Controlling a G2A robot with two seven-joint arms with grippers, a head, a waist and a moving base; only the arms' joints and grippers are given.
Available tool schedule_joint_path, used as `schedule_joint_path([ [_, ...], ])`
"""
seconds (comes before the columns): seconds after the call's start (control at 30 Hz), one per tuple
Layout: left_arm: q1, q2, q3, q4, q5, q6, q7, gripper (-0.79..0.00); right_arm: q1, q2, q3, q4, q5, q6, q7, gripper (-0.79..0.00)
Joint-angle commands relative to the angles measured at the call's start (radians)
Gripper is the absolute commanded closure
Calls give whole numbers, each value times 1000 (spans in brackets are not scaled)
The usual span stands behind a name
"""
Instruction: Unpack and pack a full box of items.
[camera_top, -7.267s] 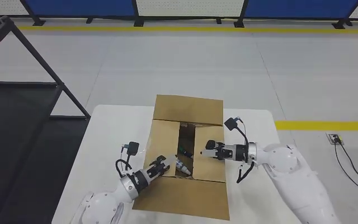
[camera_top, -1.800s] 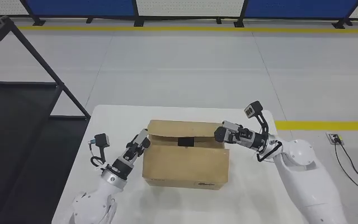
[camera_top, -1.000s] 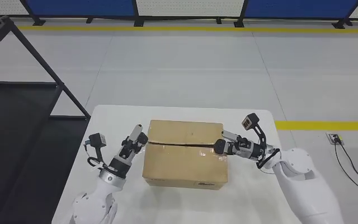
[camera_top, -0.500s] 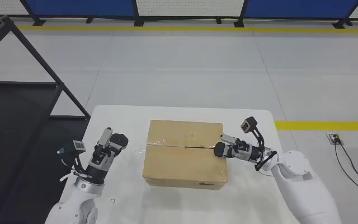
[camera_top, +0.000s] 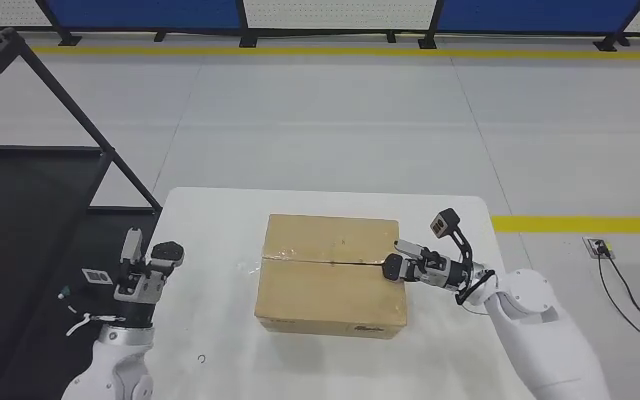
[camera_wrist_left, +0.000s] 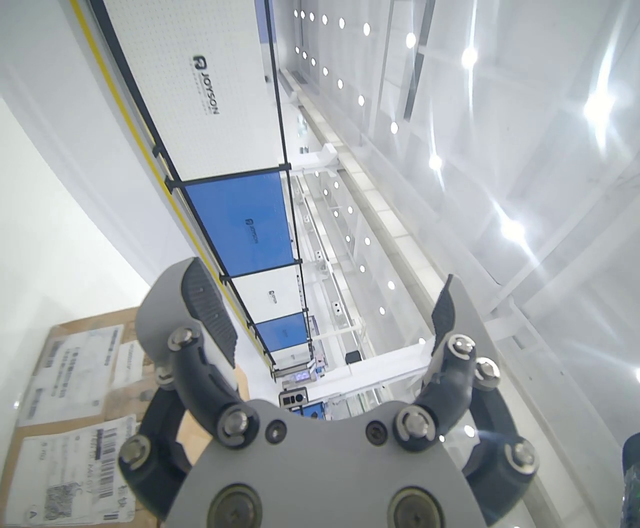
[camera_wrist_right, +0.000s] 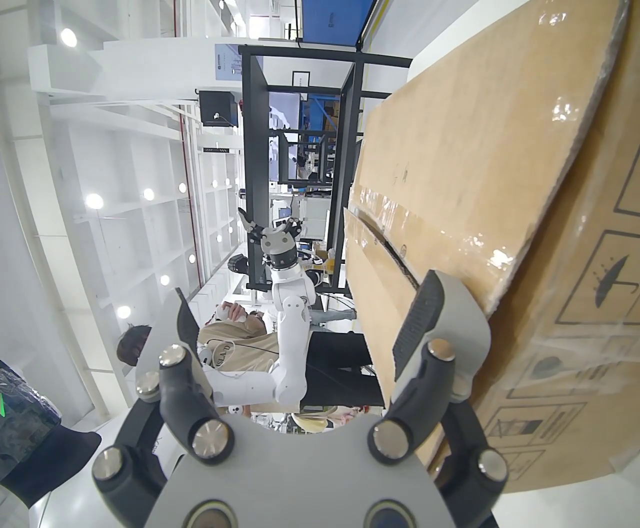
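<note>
The cardboard box (camera_top: 330, 270) stands in the middle of the white table, its top flaps folded down and meeting at a seam. My right gripper (camera_top: 393, 263) sits at the right end of that seam, open. In the right wrist view one finger (camera_wrist_right: 425, 310) rests against the edge of the box (camera_wrist_right: 475, 200). My left gripper (camera_top: 132, 245) is by the table's left edge, well apart from the box. It points upward and stands open, holding nothing (camera_wrist_left: 325, 290). A labelled side of the box (camera_wrist_left: 75, 390) shows beside it.
The table (camera_top: 210, 220) has bare surface all round the box. A small ring-like object (camera_top: 200, 358) lies near the front left. A black metal rack (camera_top: 60, 200) stands just off the table's left side.
The box's flaps went from open to folded shut. My left arm has pulled away from the box's left side to the table's left edge and turned upward. The right gripper stays at the seam.
</note>
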Motion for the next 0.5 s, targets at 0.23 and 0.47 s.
schedule_joint_path([
  [0.23,31,-2,-35,5,-24,-2,-5,-785,0,0,0,0,0,0,0,-785],
  [0.47,31,-2,-35,5,-24,-2,-5,-785,0,0,0,0,0,0,0,-785],
])
